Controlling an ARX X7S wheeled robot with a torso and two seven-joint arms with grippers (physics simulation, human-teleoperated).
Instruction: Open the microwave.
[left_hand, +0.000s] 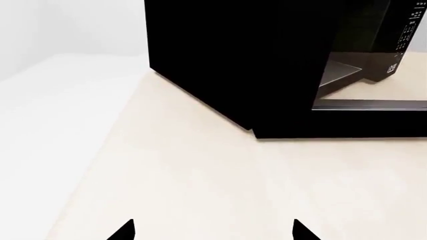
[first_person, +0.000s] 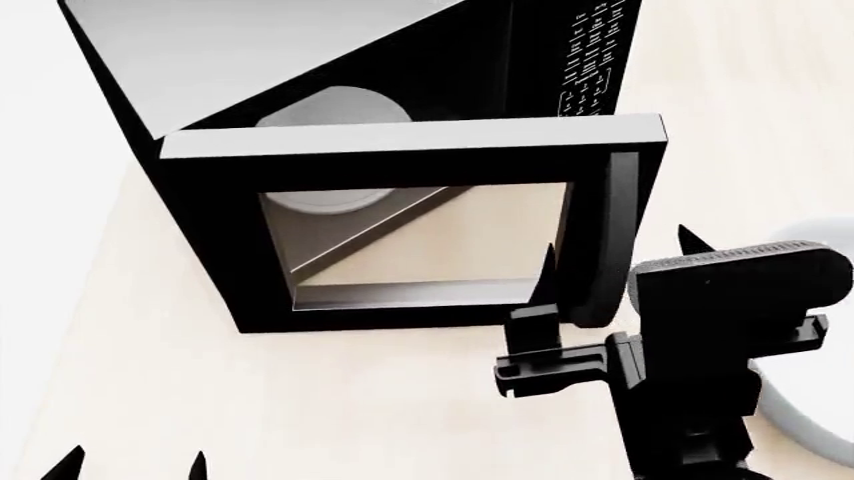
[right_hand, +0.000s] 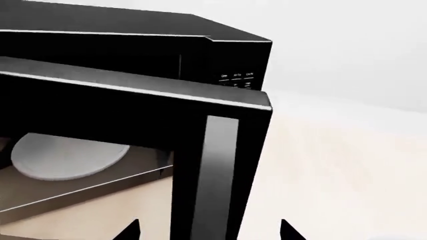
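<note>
The black microwave (first_person: 200, 60) stands at the back of the beige table with its windowed door (first_person: 214, 240) swung wide open toward me. Its white turntable (right_hand: 67, 157) shows inside, and the keypad (first_person: 587, 60) is at the right of the front. My right gripper (first_person: 617, 255) is open and straddles the door's free edge; the grey handle strip (right_hand: 220, 170) lies between its fingers with gaps on both sides. My left gripper (first_person: 134, 462) hangs open over bare table in front of the microwave's left side (left_hand: 233, 60), with nothing between its fingers.
The beige tabletop (left_hand: 220, 180) runs out at a left edge (left_hand: 107, 150), with white floor beyond. A pale grey rounded rim (first_person: 801, 425) shows at the lower right behind my right arm. A white wall stands behind the microwave.
</note>
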